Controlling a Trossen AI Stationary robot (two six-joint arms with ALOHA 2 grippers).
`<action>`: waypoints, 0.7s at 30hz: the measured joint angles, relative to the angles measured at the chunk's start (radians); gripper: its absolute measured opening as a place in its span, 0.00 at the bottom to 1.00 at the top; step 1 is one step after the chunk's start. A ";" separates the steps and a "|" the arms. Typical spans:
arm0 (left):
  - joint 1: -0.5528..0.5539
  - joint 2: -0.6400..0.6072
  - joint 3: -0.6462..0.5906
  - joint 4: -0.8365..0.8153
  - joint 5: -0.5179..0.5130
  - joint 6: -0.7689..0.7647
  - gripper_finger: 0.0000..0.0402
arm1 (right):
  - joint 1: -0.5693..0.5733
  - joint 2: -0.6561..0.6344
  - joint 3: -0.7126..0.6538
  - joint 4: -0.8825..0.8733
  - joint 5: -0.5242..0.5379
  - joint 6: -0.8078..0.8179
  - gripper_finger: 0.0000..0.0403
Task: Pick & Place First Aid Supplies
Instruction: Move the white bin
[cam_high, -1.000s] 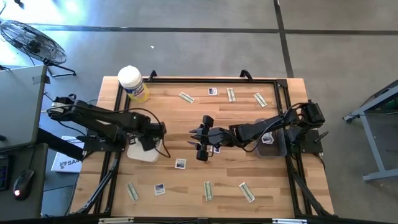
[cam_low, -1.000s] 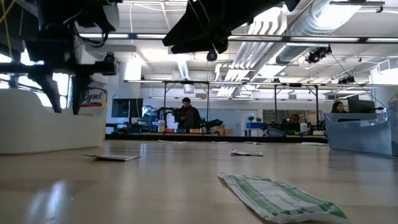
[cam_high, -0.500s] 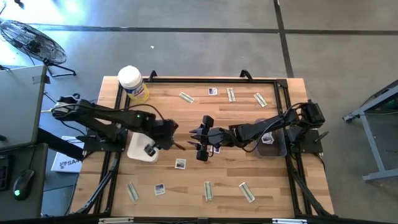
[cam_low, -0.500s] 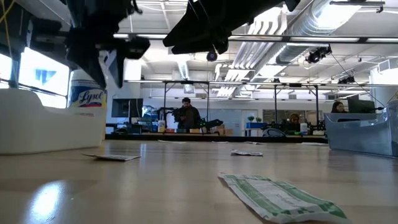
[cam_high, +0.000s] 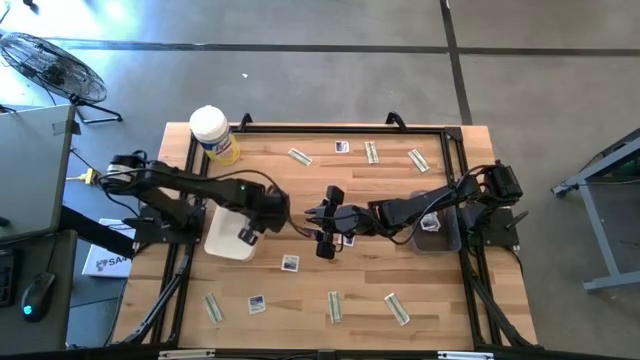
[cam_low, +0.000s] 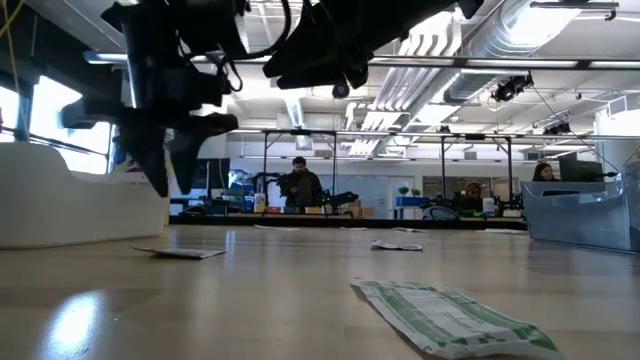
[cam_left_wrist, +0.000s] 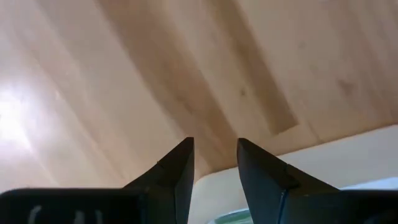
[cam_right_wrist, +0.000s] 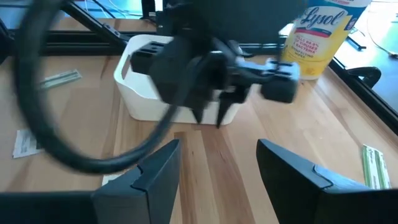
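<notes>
- The left tool (cam_high: 268, 218) hangs over bare wood near the middle of the table (cam_high: 380, 270), just past the white bin (cam_high: 222, 236). Its two dark fingers (cam_left_wrist: 177, 174) stand a little apart with nothing between them.
- In the left wrist view the wood grain shows through the gap, and the pale rim of the white bin runs just behind the fingertips.
- The right tool (cam_high: 312, 216) hovers at the table's centre, tips towards the left tool and close to it. Its fingers (cam_right_wrist: 155, 174) are partly open and empty.
- The right arm reaches in from the table's right edge, over the grey bin (cam_high: 438, 232), which holds a white packet with dark print.
- Along the far edge lie three greenish-tan strips (cam_high: 299, 156) and, between the first two from the left, one white square packet (cam_high: 342, 147).
- Near the middle, just towards the near edge from the two tools, lies another white square packet (cam_high: 290, 264).
- Along the near edge lie a strip near the left corner (cam_high: 212, 308), a white square (cam_high: 257, 305) beside it, then two more strips (cam_high: 335, 307) further right.
- A further small packet lies partly hidden under the right tool; which kind it is I cannot tell.
- In the low view one green-printed strip (cam_low: 450, 318) lies flat closest to the camera, with other packets further back on the wood.
- The yellow canister with a white lid (cam_high: 213, 134) stands at the far left corner.
- People show in the room beyond the table.
</notes>
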 joint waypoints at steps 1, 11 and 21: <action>0.015 -0.003 0.000 -0.002 0.000 -0.010 0.29 | 0.000 0.000 0.000 -0.001 -0.004 0.000 0.51; 0.132 -0.007 0.000 -0.035 -0.004 -0.036 0.29 | 0.000 0.000 0.000 -0.003 -0.029 0.009 0.51; 0.164 -0.007 0.000 -0.109 -0.095 -0.069 0.29 | 0.000 0.000 0.000 -0.017 -0.033 0.009 0.51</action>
